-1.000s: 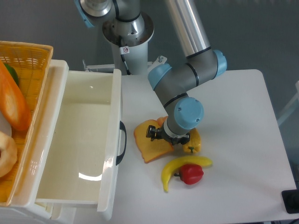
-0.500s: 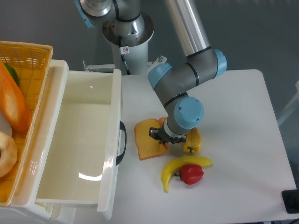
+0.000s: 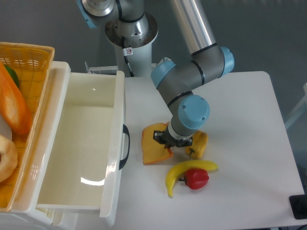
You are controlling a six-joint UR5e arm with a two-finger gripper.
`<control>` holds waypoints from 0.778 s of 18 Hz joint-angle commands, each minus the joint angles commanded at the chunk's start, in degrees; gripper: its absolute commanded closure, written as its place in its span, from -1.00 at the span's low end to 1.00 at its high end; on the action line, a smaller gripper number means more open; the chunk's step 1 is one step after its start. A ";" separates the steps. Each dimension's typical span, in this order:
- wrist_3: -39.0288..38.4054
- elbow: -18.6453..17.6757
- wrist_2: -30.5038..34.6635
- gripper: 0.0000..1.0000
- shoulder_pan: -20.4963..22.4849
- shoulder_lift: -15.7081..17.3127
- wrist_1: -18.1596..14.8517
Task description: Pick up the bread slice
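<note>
The gripper (image 3: 169, 142) is pinching the bread (image 3: 154, 149) at its three-o'clock edge, fingers closed on it. The toy slice looks light, stiff and smooth-faced; the crust edge suits gripping.

Bread slice (image 3: 154, 145) right of drawer (image 3: 81, 148)

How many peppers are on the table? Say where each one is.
2. The red pepper rests against the banana; the yellow pepper sits right of the claw, partly hidden by the arm.
</note>
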 joint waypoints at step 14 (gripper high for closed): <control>19.59 3.43 0.00 1.00 -0.44 8.71 -3.62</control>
